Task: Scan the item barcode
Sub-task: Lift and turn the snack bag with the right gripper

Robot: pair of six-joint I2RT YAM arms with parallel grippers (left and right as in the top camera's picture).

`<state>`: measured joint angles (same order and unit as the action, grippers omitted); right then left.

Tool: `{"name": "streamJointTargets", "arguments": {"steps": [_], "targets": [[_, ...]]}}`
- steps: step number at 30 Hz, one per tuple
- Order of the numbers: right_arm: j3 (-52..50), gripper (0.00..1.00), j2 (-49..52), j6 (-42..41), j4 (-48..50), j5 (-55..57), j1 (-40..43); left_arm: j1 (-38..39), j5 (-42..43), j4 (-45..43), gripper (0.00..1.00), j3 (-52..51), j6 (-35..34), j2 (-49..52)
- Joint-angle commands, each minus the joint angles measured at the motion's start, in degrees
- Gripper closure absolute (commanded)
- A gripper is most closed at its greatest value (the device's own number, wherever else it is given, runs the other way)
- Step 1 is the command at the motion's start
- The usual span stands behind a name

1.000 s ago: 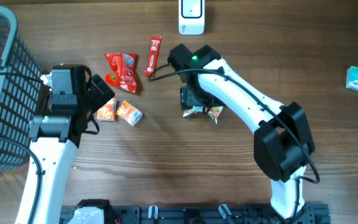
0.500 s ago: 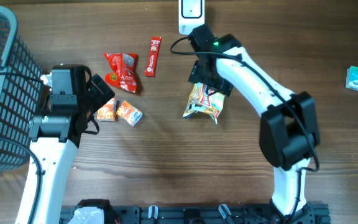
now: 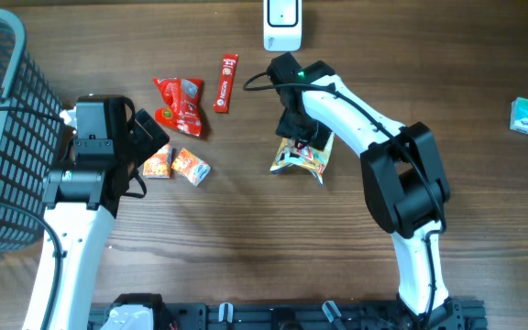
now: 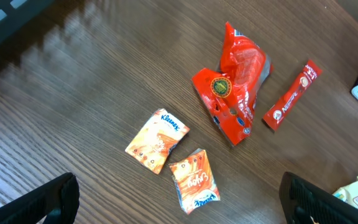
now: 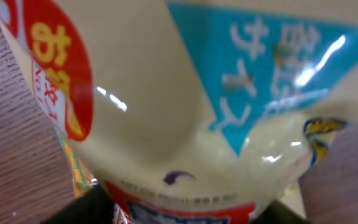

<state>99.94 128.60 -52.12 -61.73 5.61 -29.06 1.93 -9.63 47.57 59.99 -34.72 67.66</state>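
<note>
While flat, pouch lengthwise toward scanner.

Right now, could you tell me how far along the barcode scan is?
Done: nothing looks scanned; the snack bag lies apart from the scanner. In hand: the right gripper is down on the bag, jaws either side of it; a firm grip isn't clear. Left: lift it and show its barcode to the scanner.

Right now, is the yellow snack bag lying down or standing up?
Lying down: the snack bag rests flat on the table, printed face up.
</note>
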Motion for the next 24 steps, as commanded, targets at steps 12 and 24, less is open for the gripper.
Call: {"name": "streamJointTargets", "arguments": {"steps": [12,24], "targets": [[2.05,0.96,-3.41,20.11,1.75,-16.46,6.36,0.09,-1.14,-0.11,0.0,0.33,0.87,-0.04],[2.03,0.96,-6.78,45.22,0.83,-55.17,14.12,0.09,-1.11,-0.09,0.0,0.33,0.87,-0.04]]}}
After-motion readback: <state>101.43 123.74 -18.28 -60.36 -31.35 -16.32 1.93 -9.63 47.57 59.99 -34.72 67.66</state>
